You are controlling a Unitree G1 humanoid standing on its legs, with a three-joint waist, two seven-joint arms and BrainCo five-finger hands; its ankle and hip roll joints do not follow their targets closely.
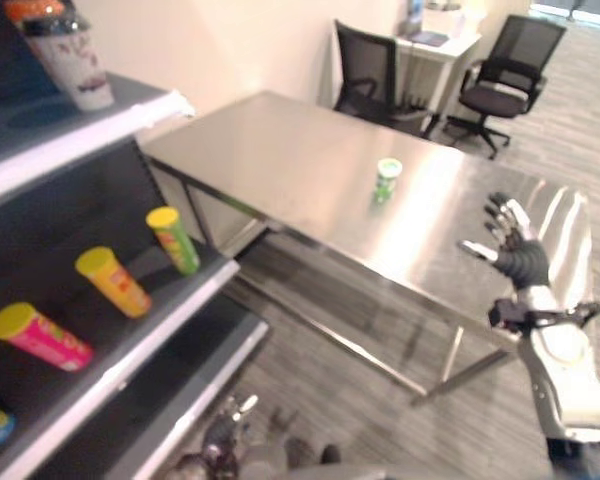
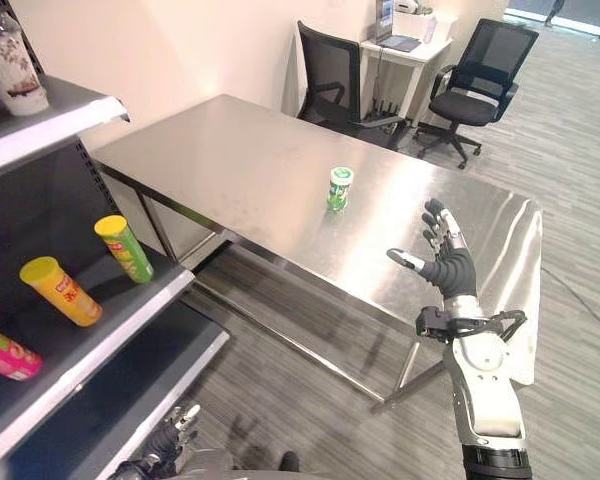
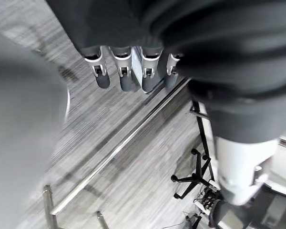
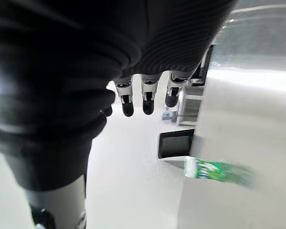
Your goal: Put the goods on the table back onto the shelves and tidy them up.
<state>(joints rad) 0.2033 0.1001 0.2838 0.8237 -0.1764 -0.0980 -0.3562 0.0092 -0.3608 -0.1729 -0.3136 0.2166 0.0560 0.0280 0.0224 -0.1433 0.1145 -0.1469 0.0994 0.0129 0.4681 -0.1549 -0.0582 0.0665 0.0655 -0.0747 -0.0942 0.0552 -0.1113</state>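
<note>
A small green and white can [image 2: 339, 188] stands upright near the middle of the steel table [image 2: 230, 160]; the same can [image 4: 214, 171] shows in the right wrist view. My right hand [image 2: 446, 262] is raised over the table's near edge, to the right of the can and apart from it, fingers straight and spread, holding nothing. My left hand [image 2: 170, 440] hangs low by the shelf's bottom, fingers relaxed over the floor [image 3: 119, 76]. On the shelf [image 2: 80, 350] to the left stand a green tube [image 2: 124, 248], a yellow tube [image 2: 62, 291] and a pink tube [image 1: 40, 336].
A patterned cup [image 1: 72, 62] stands on the upper shelf board. Two black office chairs [image 2: 330, 70] [image 2: 480, 80] and a small white desk [image 2: 405, 50] stand beyond the table. Grey floor lies between shelf and table.
</note>
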